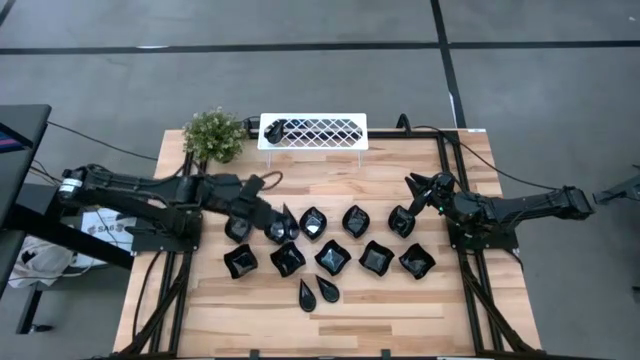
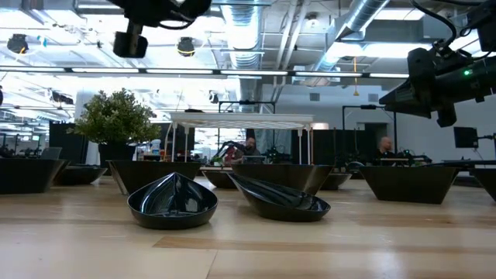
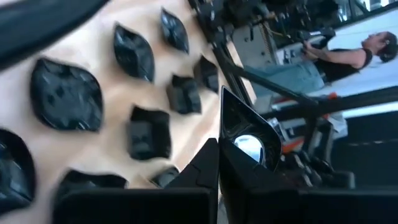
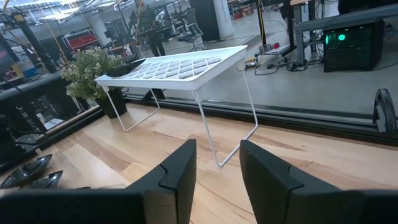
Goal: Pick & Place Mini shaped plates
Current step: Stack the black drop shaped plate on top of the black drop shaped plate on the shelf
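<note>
Several glossy black mini shaped plates (image 1: 332,256) lie in two rows on the wooden table, and two slim teardrops (image 1: 306,293) (image 1: 327,288) sit nearer the front edge. One more plate (image 1: 275,128) rests on the left end of the white lattice rack (image 1: 320,131). My left gripper (image 1: 283,220) hangs over the left end of the far row, shut on a slim pointed plate (image 3: 245,134). At the table's right side, my right gripper (image 1: 420,190) stands open with nothing between its fingers (image 4: 214,168). My left gripper pinches the slim pointed plate between its two fingers (image 3: 208,165), by the plate's near part (image 3: 231,163). The plate stands on edge and runs along the fingers, with its pointed end (image 3: 224,93) sticking out ahead of them. It is clear of the table.
A small green potted plant (image 1: 213,134) stands at the far left corner beside the rack. Bare wood lies between the rack and the far row of plates. The two teardrops (image 2: 172,203) (image 2: 279,200) fill the foreground of the low view. People stand in the room beyond the table.
</note>
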